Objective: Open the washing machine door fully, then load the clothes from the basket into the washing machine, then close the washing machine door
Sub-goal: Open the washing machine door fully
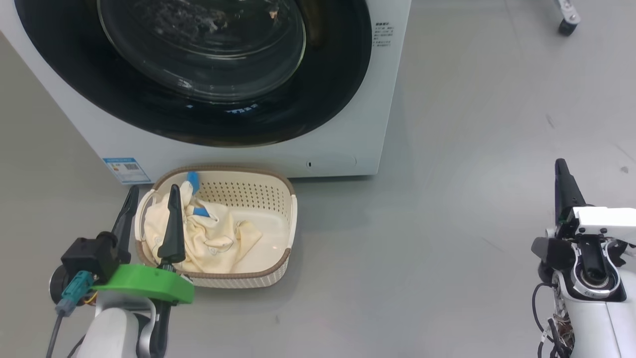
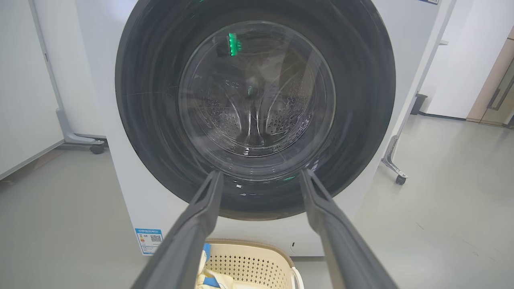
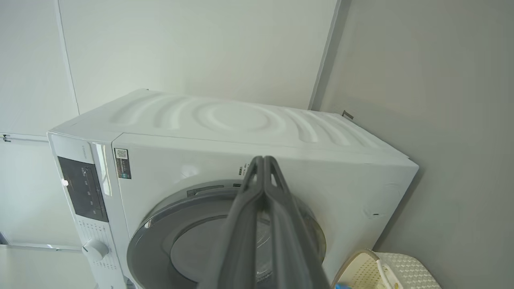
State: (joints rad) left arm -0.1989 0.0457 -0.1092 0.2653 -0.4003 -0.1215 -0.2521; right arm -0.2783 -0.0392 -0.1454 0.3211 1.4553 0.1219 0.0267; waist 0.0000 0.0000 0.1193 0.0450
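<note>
The washing machine [image 1: 348, 149] stands white and boxy at the top of the head view, and the washing machine door [image 1: 323, 99] stands slightly ajar at its front. On the floor just before it is the basket [image 1: 248, 191], with the clothes [image 1: 213, 233] heaped in its left half. My left gripper [image 1: 154, 189] is open and empty over the basket's left end. In the left wrist view the left gripper [image 2: 261, 173] points at the door [image 2: 152, 100], above the basket [image 2: 249, 261]. My right gripper [image 1: 561, 166] is shut and empty, far right of the machine; the right wrist view has the right gripper [image 3: 263, 160] before the machine [image 3: 341, 188].
Grey floor [image 1: 472, 174] stretches open to the right of the machine. A caster [image 1: 566, 25] of a wheeled stand sits at the far right, and another stand foot [image 2: 395, 176] is beside the machine. A blue label [image 1: 126, 170] marks the machine's lower left corner.
</note>
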